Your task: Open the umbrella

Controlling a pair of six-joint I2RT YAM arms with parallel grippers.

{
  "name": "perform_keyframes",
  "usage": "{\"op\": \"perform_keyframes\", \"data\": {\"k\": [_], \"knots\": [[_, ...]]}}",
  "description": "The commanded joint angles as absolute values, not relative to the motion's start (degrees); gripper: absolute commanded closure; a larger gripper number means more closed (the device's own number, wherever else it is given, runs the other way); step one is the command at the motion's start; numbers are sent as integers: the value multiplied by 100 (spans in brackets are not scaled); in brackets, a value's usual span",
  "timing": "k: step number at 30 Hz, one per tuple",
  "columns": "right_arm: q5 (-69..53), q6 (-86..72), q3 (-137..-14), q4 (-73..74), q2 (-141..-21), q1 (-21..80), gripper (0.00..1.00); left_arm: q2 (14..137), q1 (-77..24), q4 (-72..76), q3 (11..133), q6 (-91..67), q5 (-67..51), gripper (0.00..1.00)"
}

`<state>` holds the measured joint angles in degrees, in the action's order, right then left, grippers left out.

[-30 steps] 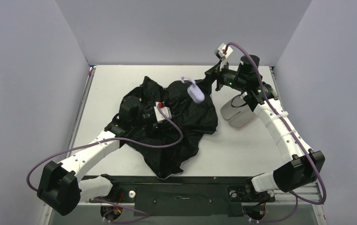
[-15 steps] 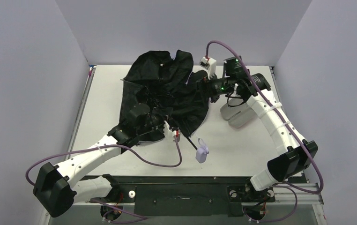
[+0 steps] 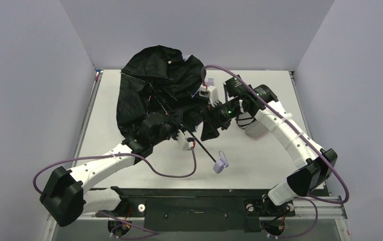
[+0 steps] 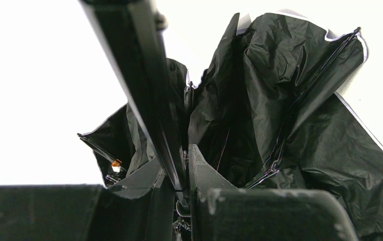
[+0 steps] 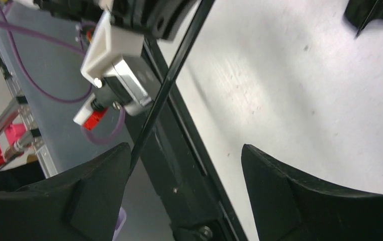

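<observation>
The left hand [image 4: 179, 160] is clamped on the shaft of the umbrella [image 3: 152, 85]; the right hand [image 5: 185, 150] has its fingers apart. The half-spread umbrella stands over the far-left corner of the counter [image 3: 252, 161].

The umbrella [image 3: 154, 85] sits rear-left, handle [image 3: 220, 164] (front centre) nearer — sleeve [image 3: 254, 132] right, seemingly under the right arm [image 3: 280, 125].

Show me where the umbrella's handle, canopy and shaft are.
umbrella handle [image 3: 220, 164]: top external view, on the lavender grip.
umbrella canopy [image 3: 152, 75]: top external view, on the black underside fabric.
umbrella shaft [image 5: 172, 70]: right wrist view, mid-rod.
</observation>
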<state>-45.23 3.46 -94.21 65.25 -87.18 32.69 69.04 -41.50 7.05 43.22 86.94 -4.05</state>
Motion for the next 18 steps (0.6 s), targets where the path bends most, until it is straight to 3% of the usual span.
{"op": "perform_keyframes", "data": {"k": [1,13,18], "knots": [[-4327,884,-9156,7188,-8522,3445,26,6864,-4173,1614,4295,9259,-234,100],[-4537,583,-8507,6975,-8688,3720,24,7226,-4224,2021,4306,9539,-57,100],[-4372,419,-8151,6734,-8801,3645,35,7399,-4251,2237,4477,9629,215,100]]}}
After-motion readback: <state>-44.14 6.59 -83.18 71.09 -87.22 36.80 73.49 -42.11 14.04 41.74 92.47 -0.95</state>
